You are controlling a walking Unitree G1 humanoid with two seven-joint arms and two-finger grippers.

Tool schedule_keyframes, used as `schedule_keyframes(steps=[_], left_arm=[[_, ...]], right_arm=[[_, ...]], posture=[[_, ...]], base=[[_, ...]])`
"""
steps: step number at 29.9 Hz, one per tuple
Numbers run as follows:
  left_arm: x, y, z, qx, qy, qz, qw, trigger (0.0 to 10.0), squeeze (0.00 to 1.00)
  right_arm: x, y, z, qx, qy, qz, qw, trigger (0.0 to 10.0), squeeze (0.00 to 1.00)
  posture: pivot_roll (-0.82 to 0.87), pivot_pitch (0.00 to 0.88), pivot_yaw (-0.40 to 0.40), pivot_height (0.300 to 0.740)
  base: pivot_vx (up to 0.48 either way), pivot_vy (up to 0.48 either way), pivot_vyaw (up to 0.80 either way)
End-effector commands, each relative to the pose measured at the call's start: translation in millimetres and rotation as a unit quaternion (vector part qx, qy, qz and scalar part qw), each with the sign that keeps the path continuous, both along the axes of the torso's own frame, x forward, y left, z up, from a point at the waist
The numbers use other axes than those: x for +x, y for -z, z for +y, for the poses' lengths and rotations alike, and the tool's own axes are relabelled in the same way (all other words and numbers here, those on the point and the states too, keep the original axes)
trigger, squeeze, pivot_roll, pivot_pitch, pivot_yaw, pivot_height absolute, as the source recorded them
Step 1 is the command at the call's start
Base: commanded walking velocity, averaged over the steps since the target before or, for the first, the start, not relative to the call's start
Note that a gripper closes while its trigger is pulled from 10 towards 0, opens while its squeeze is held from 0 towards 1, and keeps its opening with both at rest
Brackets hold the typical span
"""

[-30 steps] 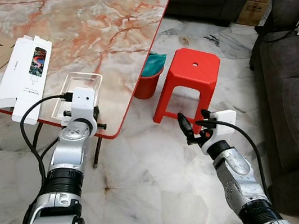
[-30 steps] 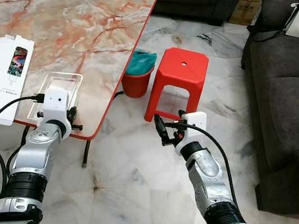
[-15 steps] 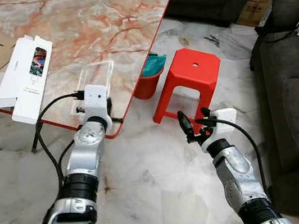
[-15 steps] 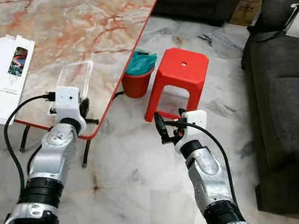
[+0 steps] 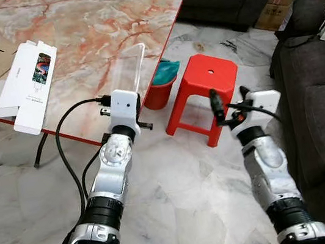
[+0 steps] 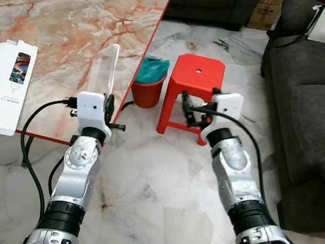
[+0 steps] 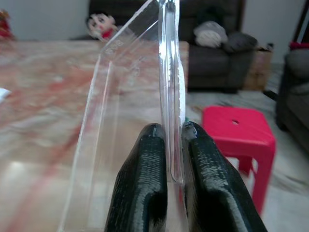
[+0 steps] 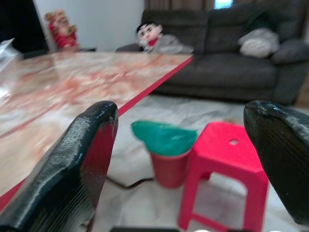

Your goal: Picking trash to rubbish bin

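Clear plastic tray: held on edge above the marble table's red-rimmed corner, one wall pinched between the left gripper's closed fingers.
Right gripper: fingers spread wide, holding nothing, raised before the red stool.
Red bin with green liner: on the floor between table and stool; contents unclear.
White box: flat on the table.

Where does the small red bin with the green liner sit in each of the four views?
Left eye view: red bin, between table edge and red stool.
Right eye view: red bin, again left of the stool.
Left wrist view: mostly hidden behind the gripper's fingers.
Right wrist view: centre.
Shared landmark: the stool.
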State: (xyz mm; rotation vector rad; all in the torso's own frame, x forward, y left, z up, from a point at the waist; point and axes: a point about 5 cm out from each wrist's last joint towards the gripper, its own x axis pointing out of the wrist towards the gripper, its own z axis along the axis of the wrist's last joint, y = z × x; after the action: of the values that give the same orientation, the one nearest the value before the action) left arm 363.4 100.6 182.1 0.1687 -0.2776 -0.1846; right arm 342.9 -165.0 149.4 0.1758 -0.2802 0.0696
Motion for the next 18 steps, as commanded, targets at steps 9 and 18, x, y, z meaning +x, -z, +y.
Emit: schedule_keyframes(steps=[9,18], left_arm=[[-8.4,-11.0,-3.2,0.029,-0.029,-0.08,0.996,10.0,0.0],[-8.0,-9.8,-2.5,0.035,-0.034,-0.089,0.995,10.0,0.0]], right_arm=[[2.2,-13.6,-4.2,0.003,0.025,-0.024,0.999,10.0,0.0],[0.7,-9.1,-4.8,0.006,0.032,-0.017,0.999,10.0,0.0]], posture=[[0.04,0.088,-0.144,0.74],[0.04,0.064,-0.135,0.74]], base=[[0.0,0.0,0.0],[0.0,0.0,0.0]])
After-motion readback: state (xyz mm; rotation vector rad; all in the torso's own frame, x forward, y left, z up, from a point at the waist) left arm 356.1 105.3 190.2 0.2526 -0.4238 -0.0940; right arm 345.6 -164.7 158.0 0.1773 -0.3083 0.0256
